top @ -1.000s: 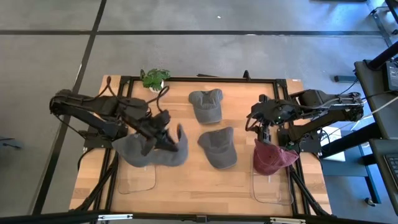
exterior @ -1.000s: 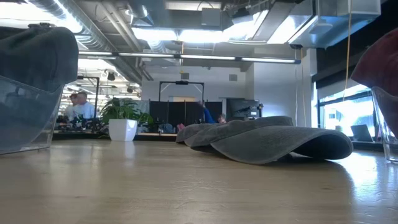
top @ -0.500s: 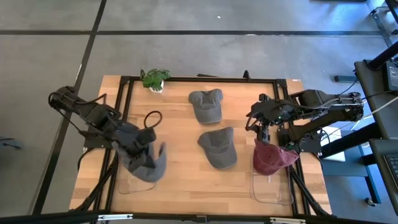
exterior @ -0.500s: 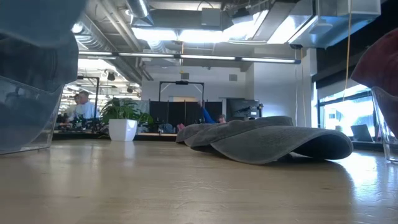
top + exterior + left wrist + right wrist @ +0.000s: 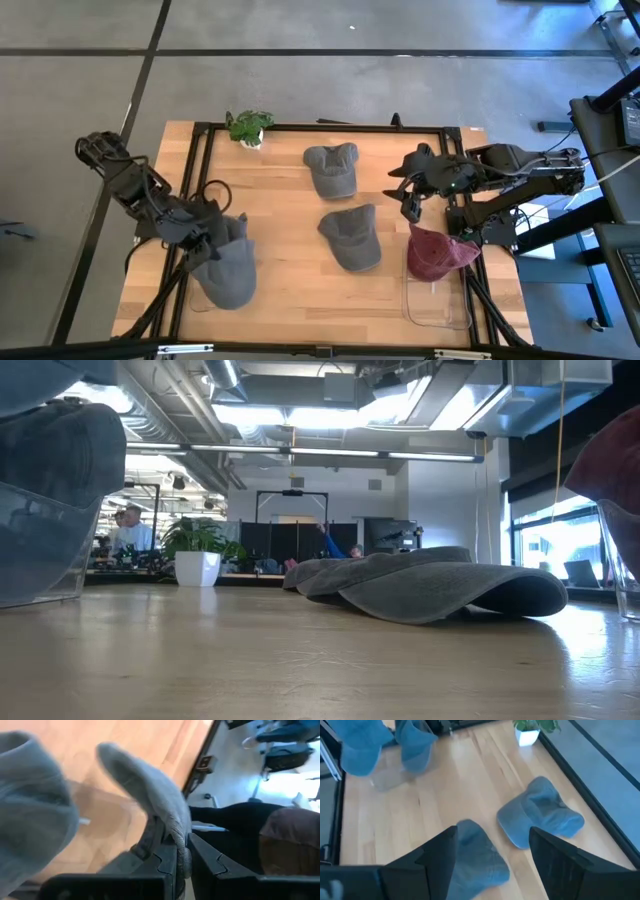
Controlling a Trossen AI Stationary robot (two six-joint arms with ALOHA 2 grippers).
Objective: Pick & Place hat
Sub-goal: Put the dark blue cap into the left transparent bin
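My left gripper [image 5: 207,237] is shut on a grey hat [image 5: 228,270], which hangs over the clear bin [image 5: 205,298] at the table's near left. In the low view another grey hat [image 5: 60,450] rests on that bin's wall [image 5: 40,550], with the held hat's cloth [image 5: 50,368] above it. Two more grey hats [image 5: 332,170] [image 5: 352,238] lie flat on the wood at mid-table. My right gripper [image 5: 410,203] hovers open above the table's right part, near a maroon hat [image 5: 437,255] lying in the right clear bin [image 5: 437,300]. My left gripper pinches the hat's back edge [image 5: 181,851] between its two fingers, which slant downward over the left bin. The crown and brim hang from the fingers, clear of the table.
A small potted plant [image 5: 248,127] stands at the far left corner. A black frame rail [image 5: 320,128] runs around the tabletop. Bare wood lies between the two bins along the near edge. People sit in the room beyond the table.
My left gripper has swung with the hat from over the left-middle of the table toward the near left corner, rolling as it went. The hat now hangs over the left bin with its brim turned about. My right gripper has tipped slightly in place.
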